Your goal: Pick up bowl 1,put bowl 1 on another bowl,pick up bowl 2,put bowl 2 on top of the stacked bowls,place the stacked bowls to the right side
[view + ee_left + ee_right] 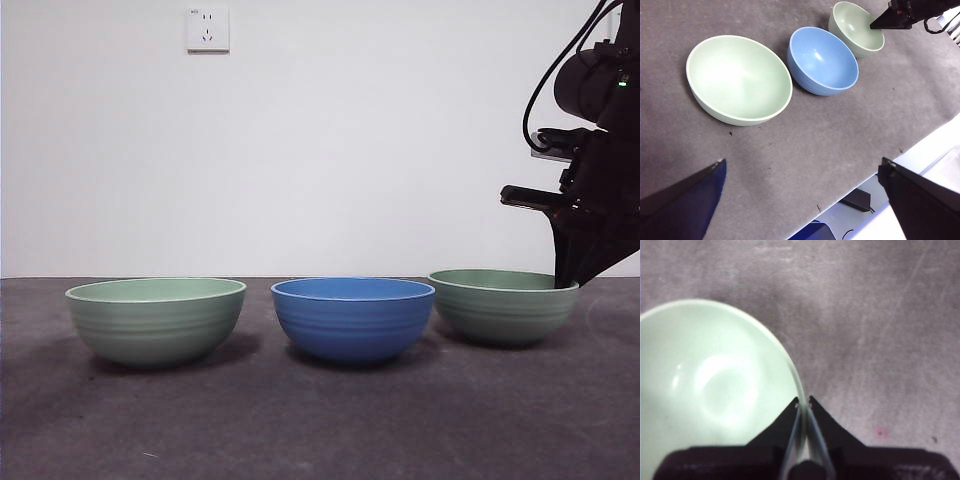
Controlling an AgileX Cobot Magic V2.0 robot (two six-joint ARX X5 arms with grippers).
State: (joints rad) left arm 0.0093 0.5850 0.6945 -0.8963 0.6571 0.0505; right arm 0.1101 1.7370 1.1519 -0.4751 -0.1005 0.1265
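Across the front view, three round ridged bowls are sitting in a row on the dark grey table [320, 420]: a pale green bowl [156, 320], the blue ridged bowl [352, 318] in the middle, and a second pale green bowl [502, 306] with the right gripper [567, 282] at its right rim; from the left wrist, the left gripper [800, 200] is hanging well apart, jaws spread wide; from the right wrist, the two black jaws are pinching that bowl's thin rim between them.
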